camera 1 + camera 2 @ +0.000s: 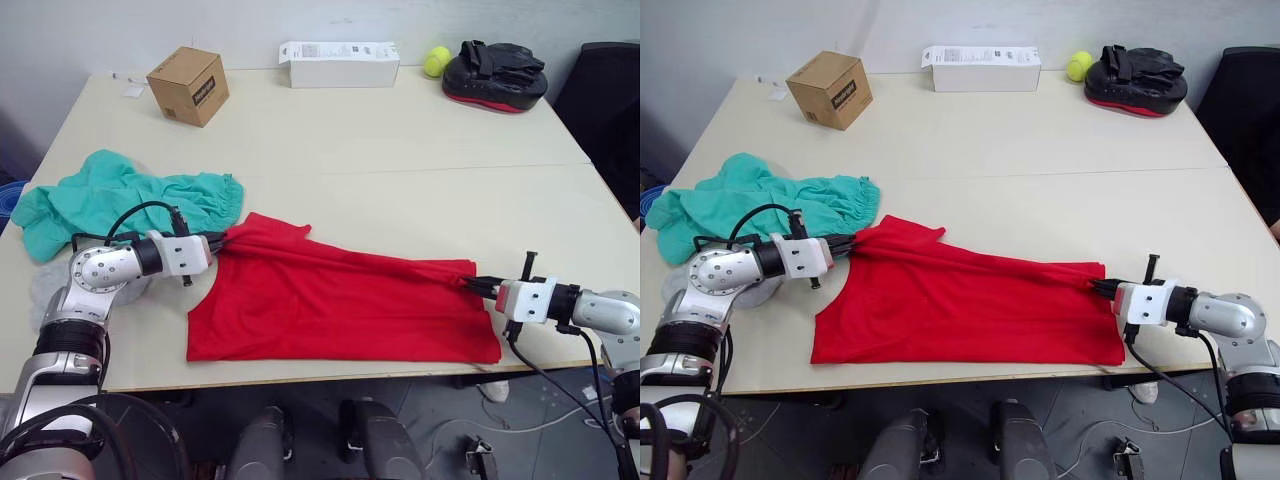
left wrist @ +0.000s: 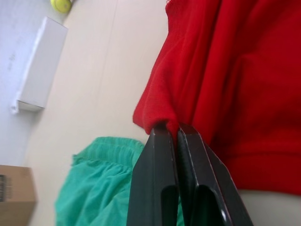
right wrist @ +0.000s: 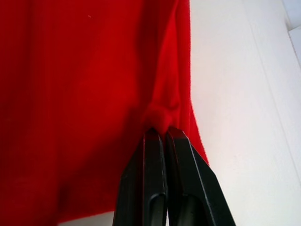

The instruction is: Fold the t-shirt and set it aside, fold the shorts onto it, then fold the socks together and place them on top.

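The red t-shirt (image 1: 330, 300) lies stretched across the table's near side, partly folded lengthwise. My left gripper (image 1: 220, 241) is shut on its left end, the cloth pinched between the black fingers (image 2: 164, 179). At the shirt's right end my right gripper (image 1: 472, 284) is also shut on the cloth, bunched at the fingertips (image 3: 160, 141). The teal-green shorts (image 1: 120, 200) lie crumpled at the table's left, just beyond my left arm. A light grey sock (image 1: 45, 290) peeks out under my left forearm, mostly hidden.
A brown cardboard box (image 1: 188, 85) stands at the back left. A white flat box (image 1: 340, 63), a yellow tennis ball (image 1: 436, 61) and a black-and-red padded mitt (image 1: 497, 75) line the far edge. The table (image 1: 400, 150) has open surface in the middle.
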Robot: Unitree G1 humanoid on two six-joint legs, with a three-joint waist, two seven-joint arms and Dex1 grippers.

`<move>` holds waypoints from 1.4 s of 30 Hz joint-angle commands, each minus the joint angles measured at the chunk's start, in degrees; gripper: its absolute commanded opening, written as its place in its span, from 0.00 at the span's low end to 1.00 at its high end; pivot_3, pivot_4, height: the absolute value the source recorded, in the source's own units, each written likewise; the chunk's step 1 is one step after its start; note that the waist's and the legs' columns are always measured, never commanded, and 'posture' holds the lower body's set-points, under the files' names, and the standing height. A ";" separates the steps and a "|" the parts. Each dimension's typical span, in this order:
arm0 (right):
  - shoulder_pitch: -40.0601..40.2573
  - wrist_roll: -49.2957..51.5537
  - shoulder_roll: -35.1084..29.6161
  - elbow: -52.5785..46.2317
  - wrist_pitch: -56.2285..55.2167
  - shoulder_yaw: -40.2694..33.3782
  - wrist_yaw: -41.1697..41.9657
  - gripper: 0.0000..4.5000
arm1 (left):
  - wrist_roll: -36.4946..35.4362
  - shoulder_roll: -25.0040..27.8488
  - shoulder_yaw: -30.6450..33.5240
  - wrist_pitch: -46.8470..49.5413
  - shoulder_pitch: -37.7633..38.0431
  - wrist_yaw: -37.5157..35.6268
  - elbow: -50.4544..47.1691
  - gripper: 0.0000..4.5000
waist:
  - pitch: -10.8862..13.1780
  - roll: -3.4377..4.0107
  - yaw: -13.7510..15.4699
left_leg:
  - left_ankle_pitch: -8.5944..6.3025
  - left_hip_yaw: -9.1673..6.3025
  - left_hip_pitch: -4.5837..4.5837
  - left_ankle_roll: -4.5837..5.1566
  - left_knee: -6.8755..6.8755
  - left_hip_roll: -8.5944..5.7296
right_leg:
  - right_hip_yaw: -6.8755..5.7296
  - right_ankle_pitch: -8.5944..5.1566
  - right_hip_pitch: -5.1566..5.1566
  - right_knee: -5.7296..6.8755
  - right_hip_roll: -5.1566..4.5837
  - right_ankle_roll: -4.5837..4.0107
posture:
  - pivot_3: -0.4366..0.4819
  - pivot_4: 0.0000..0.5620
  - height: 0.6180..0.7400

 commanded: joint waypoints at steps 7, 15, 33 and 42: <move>1.54 6.38 -3.54 -3.94 1.84 0.12 2.77 0.00 | 0.13 3.34 1.22 -8.52 1.69 10.21 -1.38 0.00 | 0.00 0.00 0.03 | -0.01 0.02 0.01 0.01 -0.01 0.02 | -0.01 0.00 0.01 0.01 -0.01 0.00 | 0.48 0.27 1.00; 4.79 7.24 -3.68 -8.33 2.71 1.68 4.14 0.00 | 1.99 4.41 -1.53 -10.02 7.29 10.45 -4.51 0.00 | -0.01 0.03 0.01 | -0.10 0.05 0.33 0.10 -0.10 0.04 | 0.00 0.00 0.28 -0.04 -0.01 0.00 | 0.48 0.27 1.00; 7.80 25.88 -8.69 -30.90 38.41 -1.62 11.33 0.96 | -46.02 14.60 3.69 71.44 16.39 -25.36 -34.12 0.94 | -0.02 0.04 -0.07 | -0.28 -0.13 0.91 0.05 -0.24 0.15 | -0.09 -0.04 0.89 -0.18 0.01 -0.07 | 0.48 0.27 1.00; 1.52 31.65 -4.90 -45.74 57.33 -1.37 8.07 0.96 | -42.19 9.99 -5.32 102.24 -14.23 -29.35 -14.85 0.94 | -0.02 0.03 1.56 | -0.23 -0.39 0.73 0.03 -0.04 0.07 | -0.32 -0.06 0.92 -0.19 0.06 -0.11 | 0.48 0.27 1.00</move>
